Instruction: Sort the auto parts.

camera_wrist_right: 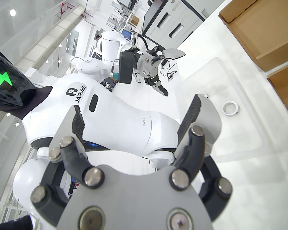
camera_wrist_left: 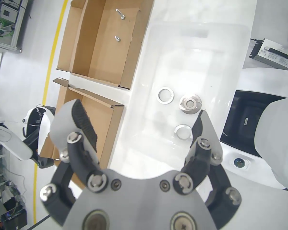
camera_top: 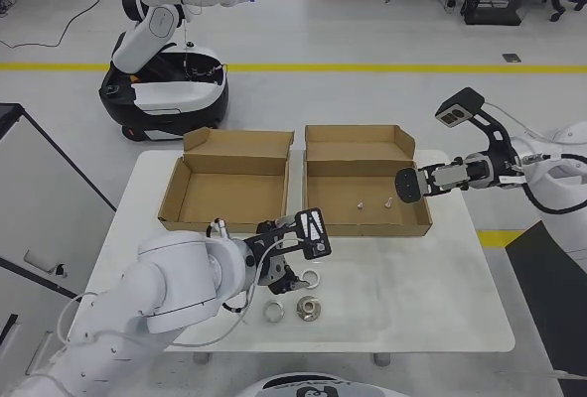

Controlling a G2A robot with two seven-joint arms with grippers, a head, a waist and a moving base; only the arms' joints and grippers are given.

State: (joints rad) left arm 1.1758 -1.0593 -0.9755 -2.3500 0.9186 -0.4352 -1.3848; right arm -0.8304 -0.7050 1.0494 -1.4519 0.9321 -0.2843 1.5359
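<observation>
Three metal parts lie on the white table [camera_top: 422, 298] near its front: a ring [camera_top: 310, 279], a second ring [camera_top: 274, 311] and a flanged hub [camera_top: 308, 310]. My left gripper [camera_top: 301, 256] hovers open well above them; from its wrist I see both rings [camera_wrist_left: 165, 94] [camera_wrist_left: 183, 132] and the hub [camera_wrist_left: 190, 103] past its fingertips. Two bolts [camera_top: 360, 206] [camera_top: 386, 202] lie in the right cardboard box [camera_top: 358, 154]. My right gripper [camera_top: 409, 186] is open and holds nothing, level with that box's right wall. The left cardboard box [camera_top: 233, 189] holds nothing.
Both boxes stand side by side along the table's back edge. The right half of the table in front of the boxes is free. From the right wrist one ring [camera_wrist_right: 231, 108] and the left gripper [camera_wrist_right: 158, 72] show farther off.
</observation>
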